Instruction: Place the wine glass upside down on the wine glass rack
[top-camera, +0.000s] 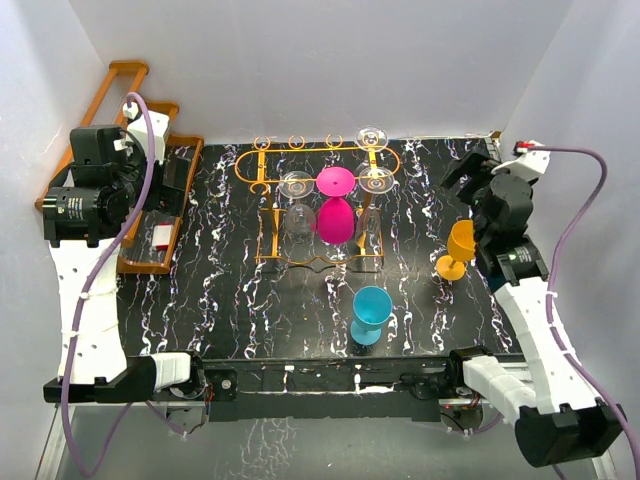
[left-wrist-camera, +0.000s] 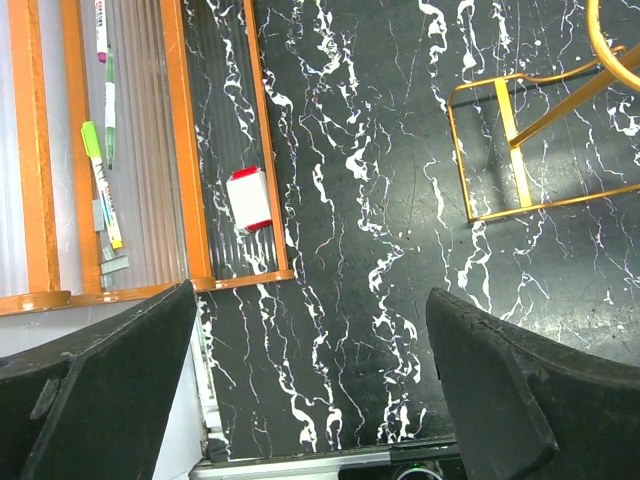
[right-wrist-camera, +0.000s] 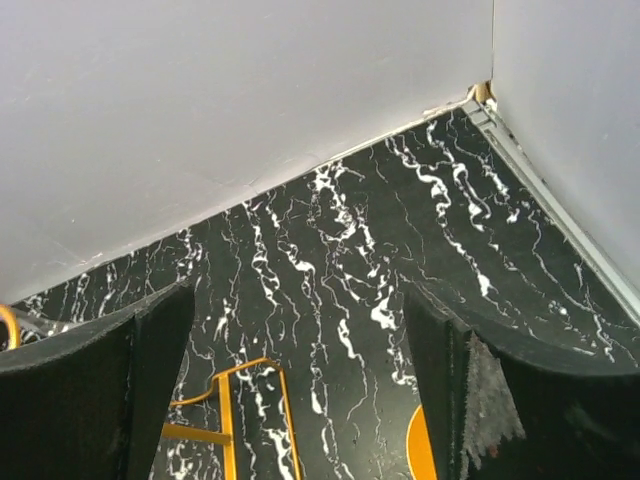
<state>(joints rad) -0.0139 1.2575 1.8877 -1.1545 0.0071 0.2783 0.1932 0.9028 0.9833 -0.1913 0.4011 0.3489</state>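
The orange-gold wire wine glass rack (top-camera: 268, 170) stands at the back middle of the table. A magenta glass (top-camera: 335, 215) and three clear glasses (top-camera: 297, 210) hang on it upside down. An orange wine glass (top-camera: 458, 248) stands upright at the right, with its rim (right-wrist-camera: 420, 452) showing just below my right gripper's view. A blue wine glass (top-camera: 370, 312) stands near the front middle. My right gripper (top-camera: 460, 180) (right-wrist-camera: 298, 300) hovers open behind the orange glass, holding nothing. My left gripper (top-camera: 180, 172) (left-wrist-camera: 312, 300) is open and empty at the far left.
A brown wooden stepped rack (top-camera: 150, 265) lies along the left edge, with markers (left-wrist-camera: 100, 170) and a small white and red item (left-wrist-camera: 248, 200) in it. A foot of the wire rack (left-wrist-camera: 520, 150) shows in the left wrist view. White walls close the back and sides.
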